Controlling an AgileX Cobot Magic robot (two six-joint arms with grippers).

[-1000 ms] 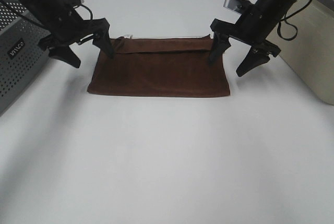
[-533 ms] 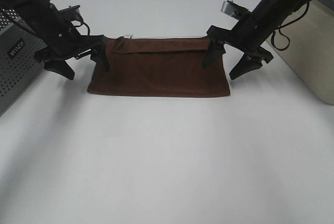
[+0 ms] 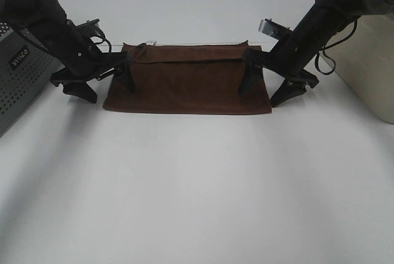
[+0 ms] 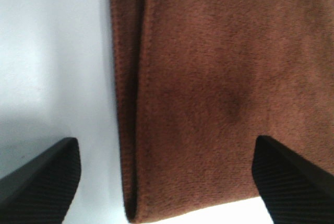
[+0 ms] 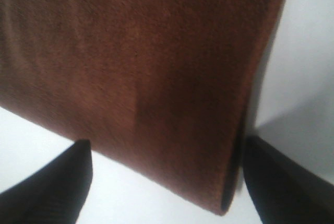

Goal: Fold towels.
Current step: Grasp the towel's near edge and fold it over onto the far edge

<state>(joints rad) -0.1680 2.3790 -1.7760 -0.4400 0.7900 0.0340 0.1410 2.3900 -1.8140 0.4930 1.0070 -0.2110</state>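
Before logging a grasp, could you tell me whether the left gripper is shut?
No, the left gripper is wide open, straddling an edge of the brown towel.

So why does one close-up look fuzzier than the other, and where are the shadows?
Exterior high view: even light, white table nearly washed out, faint shadows either side of the brown towel. Left wrist view: its nap is fairly sharp. Right wrist view: it smears, shadow beside its edge.

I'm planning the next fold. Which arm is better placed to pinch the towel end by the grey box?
Left, likely. The left claw, open, straddles that edge of the towel; the right claw straddles the opposite end.
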